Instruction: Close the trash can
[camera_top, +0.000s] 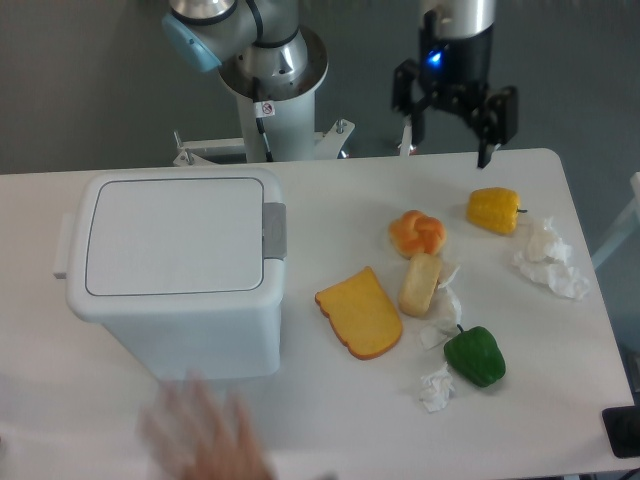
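The trash can (175, 290) is a large white boxy bin standing on the left half of the table. Its flat white lid (170, 235) lies down flat on the rim, with the grey latch tab (274, 231) on its right side. My gripper (452, 135) hangs at the far edge of the table, well to the right of the can. Its fingers are spread apart and hold nothing.
On the white table (330, 200) right of the can lie a toast slice (361, 313), a bread roll (419, 284), an orange pastry (417, 233), a yellow pepper (494, 209), a green pepper (475, 355) and crumpled tissues (548, 258). A blurred human hand (205, 435) shows at the front edge.
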